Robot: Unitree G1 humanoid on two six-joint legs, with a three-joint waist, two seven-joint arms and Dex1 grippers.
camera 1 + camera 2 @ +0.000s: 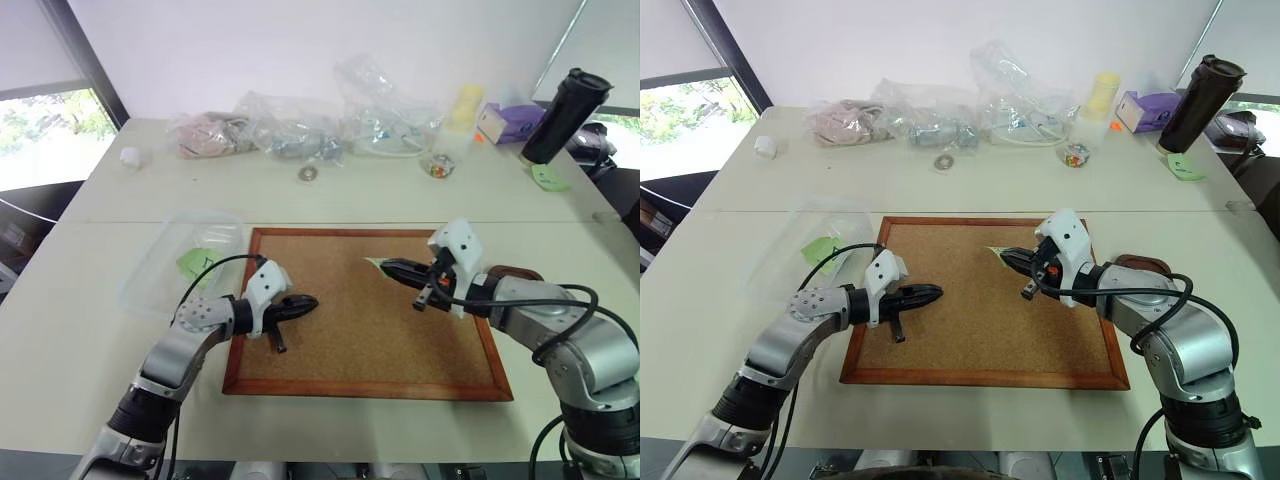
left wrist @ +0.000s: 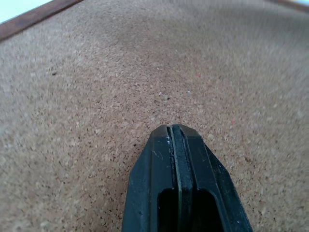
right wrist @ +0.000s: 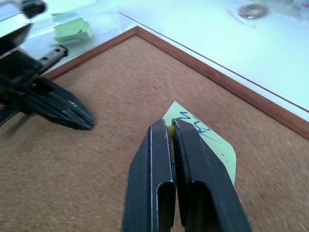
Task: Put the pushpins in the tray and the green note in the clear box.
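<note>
The big pale tabletop (image 1: 330,195) is taking up most of the frame, and sitting in the lower middle of it is the large wood-framed cork board (image 1: 365,320). Just off the board's left edge, at middle left, the shallow transparent plastic rectangular box (image 1: 160,265) is lying with what looks like another green slip inside it. At the board's right edge, the small dark brown oval tray (image 1: 515,271) is peeking out from behind the right arm. The right gripper (image 3: 166,128) is hanging over the upper middle of the board with its fingers pressed together on an edge of the small pale green square note with blue pen scribbles (image 3: 212,142), so the note is pinched and sticking out past the tips. The left gripper (image 1: 308,302) is hovering over the left part of the board, jaws looking pressed together on nothing. I'm not spotting any loose pushpins, too tiny to tell. Looks like the note-carrying step to me: I'd be keeping the pinch firm, swinging the note across the frame to the left well above the left gripper, and only letting go once it's over the box's opening, since paper drifts.
</note>
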